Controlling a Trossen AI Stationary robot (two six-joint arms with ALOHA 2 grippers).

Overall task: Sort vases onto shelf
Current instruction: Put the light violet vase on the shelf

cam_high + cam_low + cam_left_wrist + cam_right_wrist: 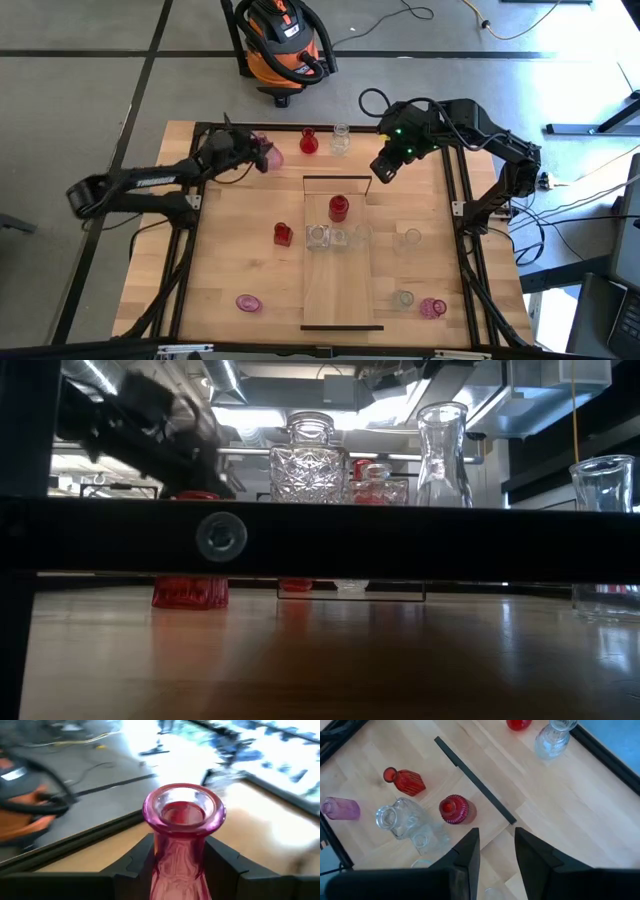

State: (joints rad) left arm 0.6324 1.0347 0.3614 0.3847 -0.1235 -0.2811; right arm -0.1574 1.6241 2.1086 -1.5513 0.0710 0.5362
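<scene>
Wooden tabletop (220,300): near its far-left corner, left claw (175,865) pinches a pink vase (182,837); slick glass could slip. Right claw (495,850) hovers spread, empty.

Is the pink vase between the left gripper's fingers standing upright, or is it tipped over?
Cannot tell. In the left wrist view the pink vase sits neck-first between the left gripper fingers, its mouth open.

Bright overhead light, glare past the blurred left wrist background, low view dim and backlit
</scene>
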